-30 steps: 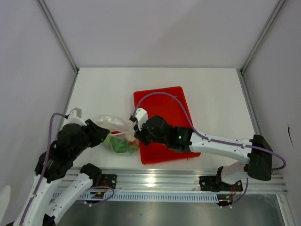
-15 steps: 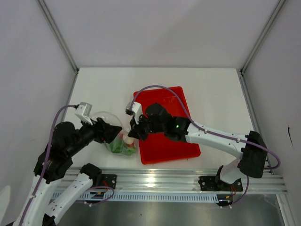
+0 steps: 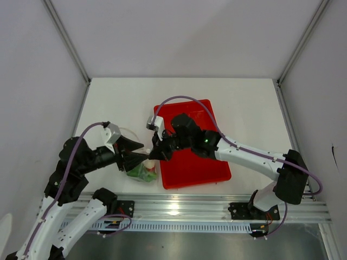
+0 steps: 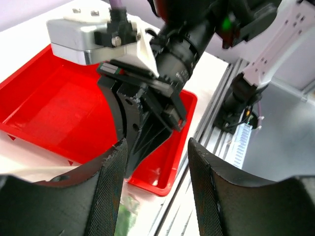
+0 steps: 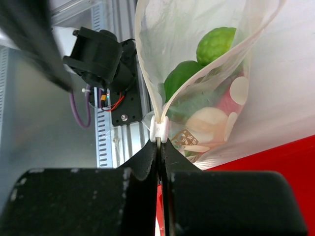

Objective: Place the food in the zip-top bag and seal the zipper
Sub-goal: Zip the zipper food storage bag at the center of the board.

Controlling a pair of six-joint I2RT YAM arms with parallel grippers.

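The clear zip-top bag (image 3: 140,172) hangs at the table's front, left of the red tray (image 3: 198,170). The food is inside it: a round green piece (image 5: 216,44), a green pepper (image 5: 183,78), a white egg-like piece (image 5: 210,120) and red bits. My right gripper (image 5: 160,145) is shut on the zipper strip just below its white slider (image 5: 160,129); in the top view it (image 3: 156,154) sits at the bag's top right. My left gripper (image 4: 155,196) is open, fingers (image 4: 110,191) wide apart, facing the right gripper; in the top view it (image 3: 138,157) is at the bag's top left.
The red tray (image 4: 54,108) lies just behind and right of the bag. The aluminium rail (image 3: 206,206) and the arm mounts run along the front edge, under the bag. Grey walls close in the left, right and back.
My left gripper has swung right toward the bag's mouth and now points at the right gripper. The bag has been drawn narrower. My right gripper shifted slightly left.
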